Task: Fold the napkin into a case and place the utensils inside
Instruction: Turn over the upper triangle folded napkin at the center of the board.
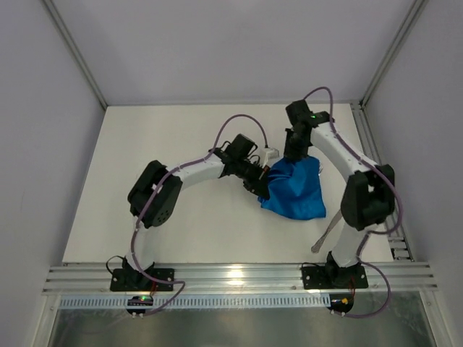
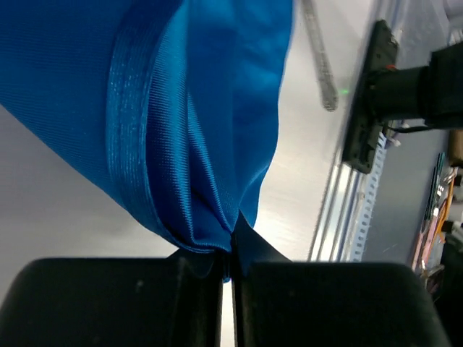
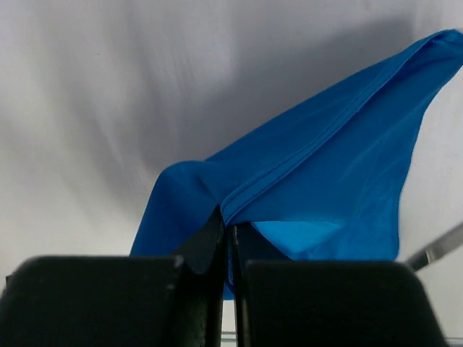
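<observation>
Napkin sits bunched on the right half of the worktop, pinched from two sides. The left tool is clamped tight on its left edge and the right tool on its far corner. Blue cloth spreads toward the near side. One silver utensil lies just beyond it, beside the right arm.

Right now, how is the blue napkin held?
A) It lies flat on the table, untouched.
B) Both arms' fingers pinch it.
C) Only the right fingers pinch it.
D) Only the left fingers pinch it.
B: the left fingers and the right fingers are each closed on a bunched edge of the napkin, as both wrist views show.
</observation>
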